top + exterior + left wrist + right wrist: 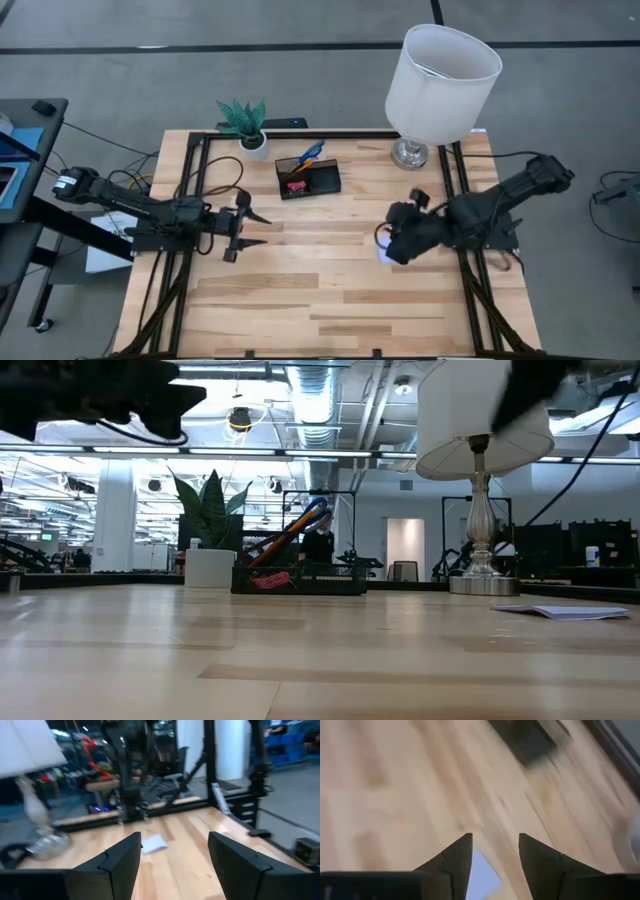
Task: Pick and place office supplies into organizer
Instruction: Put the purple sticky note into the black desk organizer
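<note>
The note pad point(384, 252) lies flat on the table's right side, under the right gripper point(392, 247), its fingers apart well above it; next, close, lift, carry to the organizer point(308, 178); left gripper point(262, 228) waits wide.

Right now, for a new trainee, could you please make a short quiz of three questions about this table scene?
1. True or false: the pale blue note pad already lies inside the black organizer.
2. Which end effector hangs directly above the note pad? A) left end effector B) right end effector
3. Fill in: the white pot with the green plant stands at the table's far edge, on the organizer's ____ side in the high view.

Key:
1. False; it lies flat on the wooden table, apart from the organizer.
2. B.
3. Left.
</note>
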